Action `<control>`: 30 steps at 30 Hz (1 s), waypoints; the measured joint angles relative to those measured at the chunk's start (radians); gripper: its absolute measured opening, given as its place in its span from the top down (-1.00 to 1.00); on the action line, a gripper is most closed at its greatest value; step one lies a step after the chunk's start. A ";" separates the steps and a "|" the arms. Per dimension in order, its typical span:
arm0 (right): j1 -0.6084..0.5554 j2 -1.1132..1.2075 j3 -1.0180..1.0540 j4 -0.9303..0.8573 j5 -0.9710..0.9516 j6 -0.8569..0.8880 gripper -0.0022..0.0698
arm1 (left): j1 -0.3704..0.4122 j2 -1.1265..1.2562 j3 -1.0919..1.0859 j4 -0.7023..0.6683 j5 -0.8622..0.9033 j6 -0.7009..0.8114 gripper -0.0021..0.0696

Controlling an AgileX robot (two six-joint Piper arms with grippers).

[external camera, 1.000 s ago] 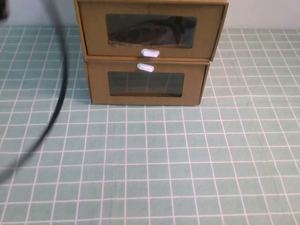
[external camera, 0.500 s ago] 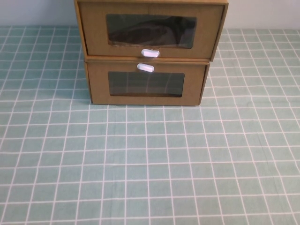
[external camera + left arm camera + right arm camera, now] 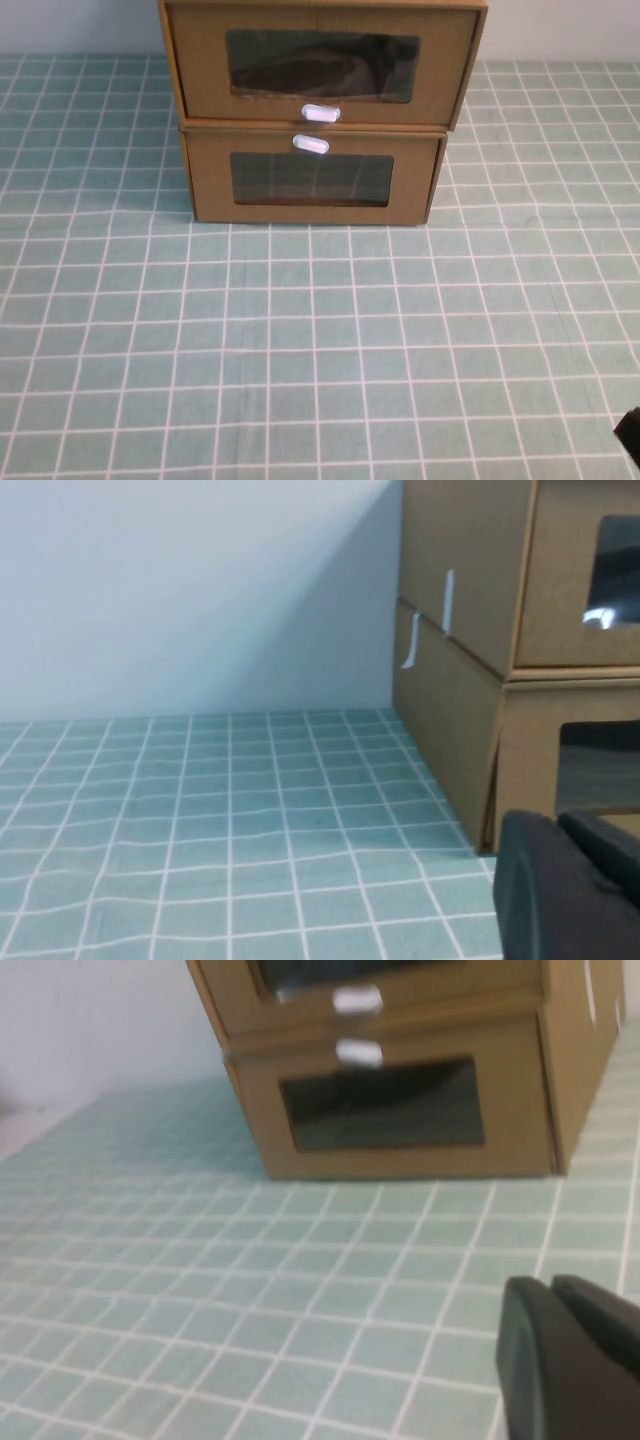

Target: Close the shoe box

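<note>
The shoe box (image 3: 320,62) is the upper of two stacked brown cardboard boxes at the back middle, with a wide window and a white pull tab (image 3: 321,113) below it. Its front stands slightly forward of the box beneath. It also shows in the left wrist view (image 3: 470,570) and the right wrist view (image 3: 400,985). My left gripper (image 3: 558,822) is shut and empty, low beside the stack's left side, outside the high view. My right gripper (image 3: 550,1283) is shut and empty, low over the table in front of the boxes; a dark bit of it (image 3: 630,432) shows at the lower right.
The narrower matching box (image 3: 312,180) lies under the shoe box, with its white tab (image 3: 310,144) above its window. A green checked cloth (image 3: 300,340) covers the table. A pale wall (image 3: 200,590) stands behind the boxes.
A dark blurred cable that crossed the left side a second ago has left the high view. A dark bit of the right gripper has come in at the lower right corner. The boxes have not moved.
</note>
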State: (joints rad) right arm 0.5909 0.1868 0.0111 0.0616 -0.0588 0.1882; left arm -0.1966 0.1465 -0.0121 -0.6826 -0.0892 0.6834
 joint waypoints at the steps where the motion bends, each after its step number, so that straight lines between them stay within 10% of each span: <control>1: 0.000 0.002 0.010 0.000 0.004 0.000 0.97 | 0.000 0.000 0.009 -0.002 -0.009 0.000 0.96; 25: 0.000 0.005 0.015 -0.015 0.277 0.000 0.97 | 0.000 0.000 0.038 -0.014 0.316 -0.004 0.96; 30: -0.201 -0.028 0.015 -0.103 0.244 0.000 0.97 | 0.000 0.000 0.038 -0.014 0.317 -0.004 0.96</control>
State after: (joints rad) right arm 0.3894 0.1587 0.0265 -0.0415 0.1854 0.1882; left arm -0.1966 0.1465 0.0263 -0.6962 0.2275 0.6795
